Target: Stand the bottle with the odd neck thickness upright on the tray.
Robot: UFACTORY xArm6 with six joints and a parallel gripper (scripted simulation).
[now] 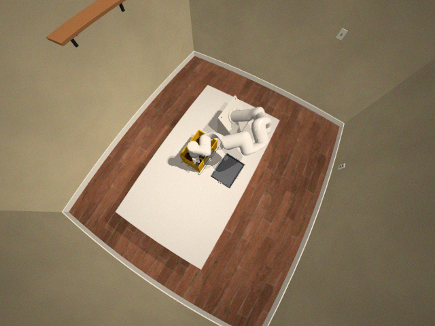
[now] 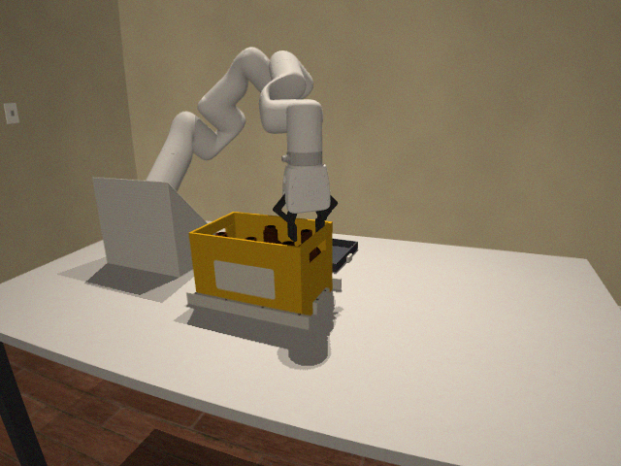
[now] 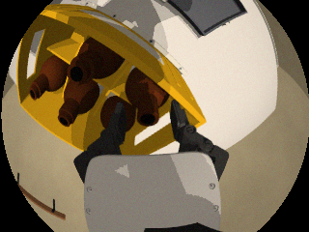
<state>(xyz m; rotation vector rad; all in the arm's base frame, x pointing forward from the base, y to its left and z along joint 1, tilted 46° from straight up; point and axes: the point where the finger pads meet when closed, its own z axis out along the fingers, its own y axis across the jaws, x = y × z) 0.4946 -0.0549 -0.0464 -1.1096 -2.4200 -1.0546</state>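
Note:
The yellow crate (image 1: 187, 161) (image 2: 201, 265) (image 3: 189, 103) stands level on the table and holds five brown bottles upright. In the wrist view, one bottle (image 3: 148, 116) has its neck between the finger lines, near the crate's end wall. A second bottle is partly hidden by the left finger. The others are a large-looking bottle (image 3: 98, 62), a bottle (image 3: 53, 72) at the far left and a bottle (image 3: 83, 97) in front. My gripper (image 2: 306, 233) (image 3: 148, 108) is open, pointing down at the crate's rim, and holds nothing. The dark tray (image 1: 233, 175) (image 2: 345, 247) (image 3: 208, 14) is empty. Neck differences are too small to tell.
Pale low rails (image 2: 245, 307) run along the crate's base. The crate's end wall with its handle slot is close to the fingers. The tray lies on the white table (image 1: 182, 210) (image 2: 451, 325) beside the crate. The arm's wedge-shaped base (image 2: 135, 225) stands beyond the crate's other end.

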